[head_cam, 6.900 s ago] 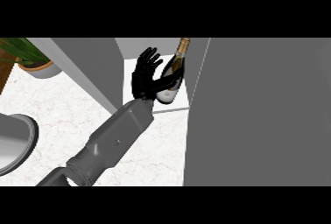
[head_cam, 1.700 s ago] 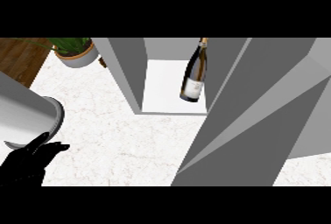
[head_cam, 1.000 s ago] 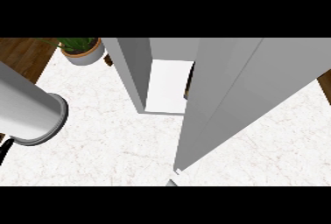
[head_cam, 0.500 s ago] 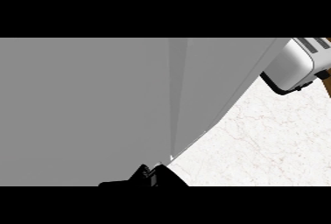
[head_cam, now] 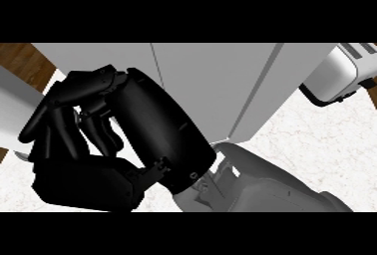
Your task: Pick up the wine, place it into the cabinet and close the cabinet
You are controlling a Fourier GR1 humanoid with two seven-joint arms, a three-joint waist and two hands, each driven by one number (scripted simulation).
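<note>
The robot's right hand point(head_cam: 147, 134), fingers curled with nothing seen in them, hangs against the grey box-shaped cabinet point(head_cam: 213, 84). The wine is out of sight, presumably shut inside. A door left ajar could swing back. Visible: one hand, one cabinet, one white toaster point(head_cam: 338, 74).

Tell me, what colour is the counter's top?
White with faint marbled veins, seen in the head view: counter.
</note>
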